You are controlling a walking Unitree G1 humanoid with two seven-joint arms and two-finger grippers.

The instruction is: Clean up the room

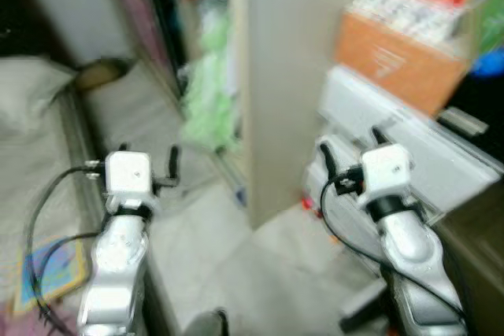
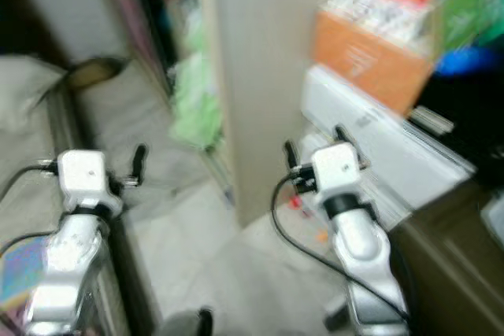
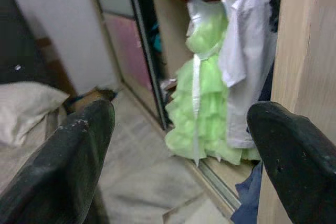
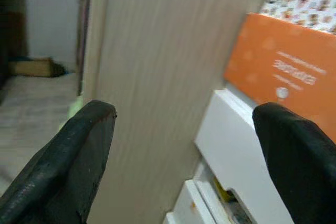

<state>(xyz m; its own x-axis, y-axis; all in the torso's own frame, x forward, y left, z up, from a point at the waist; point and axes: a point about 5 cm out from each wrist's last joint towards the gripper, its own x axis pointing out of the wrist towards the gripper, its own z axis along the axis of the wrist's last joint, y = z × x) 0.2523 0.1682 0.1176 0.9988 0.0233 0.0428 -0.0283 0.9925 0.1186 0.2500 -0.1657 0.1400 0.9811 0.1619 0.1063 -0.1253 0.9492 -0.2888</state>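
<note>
Blurring softens both head views. A tall wooden wardrobe panel (image 1: 283, 76) is seen ahead, a green dress (image 3: 202, 103) hung left of it, an orange box (image 4: 283, 72) stacked right. Left gripper (image 3: 181, 145) and right gripper (image 4: 184, 150) are held spread, empty.

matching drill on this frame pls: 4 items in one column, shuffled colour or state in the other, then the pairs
Items:
1. frilly dress hanging in the wardrobe
2. box to the right of the wardrobe panel
3. pillow at the left
4. left gripper

Colour or state:
A. orange
B. open, nothing between its fingers
C. light green
D. off-white

Pairs: 1-C, 2-A, 3-D, 4-B
</note>
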